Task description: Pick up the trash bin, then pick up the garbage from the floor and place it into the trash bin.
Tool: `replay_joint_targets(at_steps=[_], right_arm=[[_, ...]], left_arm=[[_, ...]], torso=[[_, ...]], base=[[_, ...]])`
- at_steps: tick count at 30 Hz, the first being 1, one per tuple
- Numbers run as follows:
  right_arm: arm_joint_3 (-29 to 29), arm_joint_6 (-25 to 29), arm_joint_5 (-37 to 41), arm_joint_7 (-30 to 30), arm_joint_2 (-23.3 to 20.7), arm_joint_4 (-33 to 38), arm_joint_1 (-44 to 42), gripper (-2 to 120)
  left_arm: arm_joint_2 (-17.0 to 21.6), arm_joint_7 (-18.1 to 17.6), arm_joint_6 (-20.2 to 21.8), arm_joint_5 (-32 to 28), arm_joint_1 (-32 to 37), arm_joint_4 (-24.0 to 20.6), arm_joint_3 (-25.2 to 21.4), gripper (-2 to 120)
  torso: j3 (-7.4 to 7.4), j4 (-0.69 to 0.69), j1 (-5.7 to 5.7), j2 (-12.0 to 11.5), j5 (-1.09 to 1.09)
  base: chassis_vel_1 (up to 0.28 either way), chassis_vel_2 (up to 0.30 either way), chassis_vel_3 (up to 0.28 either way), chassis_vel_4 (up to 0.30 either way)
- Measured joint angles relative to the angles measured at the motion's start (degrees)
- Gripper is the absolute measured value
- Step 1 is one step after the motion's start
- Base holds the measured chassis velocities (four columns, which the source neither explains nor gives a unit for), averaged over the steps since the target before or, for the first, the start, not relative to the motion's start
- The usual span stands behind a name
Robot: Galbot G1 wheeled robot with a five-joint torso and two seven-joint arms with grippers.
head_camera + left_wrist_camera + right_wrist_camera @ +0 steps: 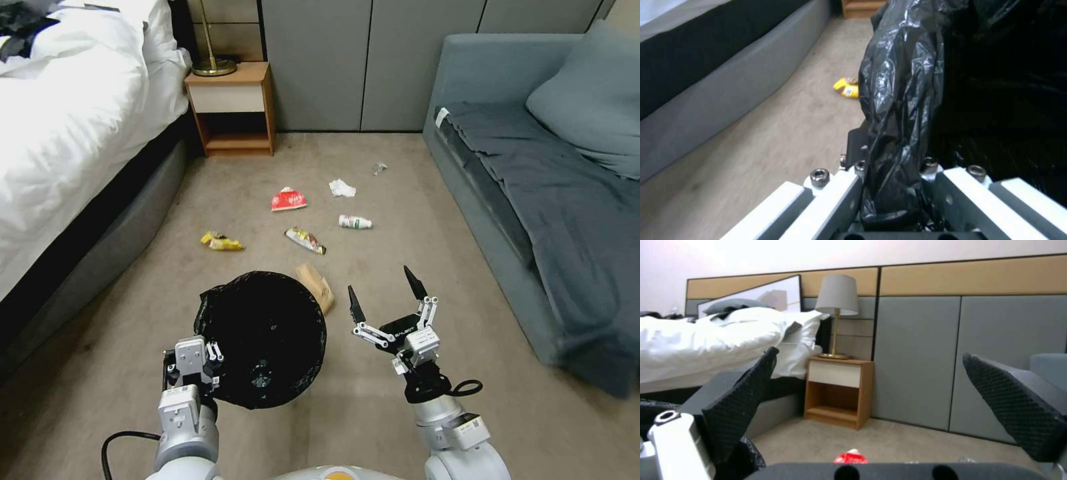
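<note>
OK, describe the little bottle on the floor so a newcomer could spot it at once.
Start at the grey sofa on the right and look to the carpet between it and the bed. Among the scattered litter, the bottle lies on its side, just beyond the multicoloured wrapper and nearer than the crumpled tissue. It is the only hard, cylindrical piece: white with a green label.

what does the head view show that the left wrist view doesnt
Head view alone: the open right gripper raised over the carpet, a red snack wrapper, crumpled white tissue, small white bottle, brown paper bag and grey sofa.
Left wrist view alone: the left gripper pinching the folded black bag at the rim.
Both: the black-lined round trash bin, the yellow snack wrapper and the bed's grey base.
</note>
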Motion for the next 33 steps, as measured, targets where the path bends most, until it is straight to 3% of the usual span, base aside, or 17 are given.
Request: replay_joint_targets(at_steps=[15,23,33], right_arm=[[-0.2,1.4,0.1,-1.4,0.2,-0.8,0.4,100],[-0.4,2.0,0.3,-1.5,0.0,-1.2,1.5,100],[-3.2,-10.0,2.2,6.7,-2.8,-1.6,9.8,100]], left_arm=[[0.1,0.1,0.0,-0.5,-0.5,0.3,-0.4,1],[0.1,0.0,0.0,-0.5,-0.2,0.3,-0.5,1],[0.2,-0.2,0.2,-1.2,0.9,-1.9,-1.0,1]], torso=[[0.01,0.01,0.01,0.0,0.02],[-0.01,0.00,0.00,0.0,0.00],[-0.01,0.01,0.00,0.0,0.01]], base=[[-0.342,0.339,0.337,-0.333],[-0.026,0.034,0.029,-0.034],[0.019,-0.019,-0.020,0.013]])
